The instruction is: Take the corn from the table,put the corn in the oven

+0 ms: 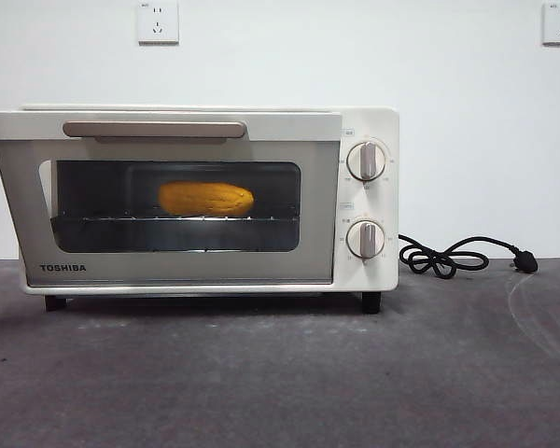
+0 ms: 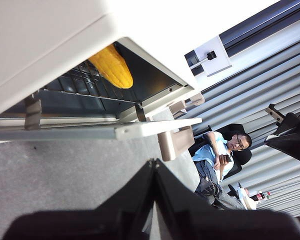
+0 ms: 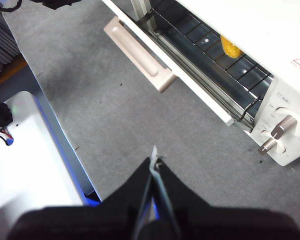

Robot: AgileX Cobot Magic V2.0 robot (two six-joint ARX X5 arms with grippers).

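The corn [image 1: 205, 199] lies on the wire rack inside the oven [image 1: 369, 121], seen through the dark glass. The oven door hangs ajar, tilted outward at its top, with its bar handle [image 1: 154, 130] forward. In the left wrist view the corn [image 2: 112, 66] shows through the gap above the door, and the left gripper [image 2: 152, 164] is shut and empty, back from the handle [image 2: 175, 142]. In the right wrist view one end of the corn [image 3: 230, 48] shows on the rack. The right gripper [image 3: 154, 156] is shut and empty above the table [image 3: 115, 120], off the oven's knob side.
Two round knobs [image 1: 366, 161] sit on the oven's right panel. A black cord [image 1: 448, 254] coils on the table [image 1: 280, 373] to the right of the oven. A white robot base [image 3: 30, 150] borders the table. No arm shows in the front view.
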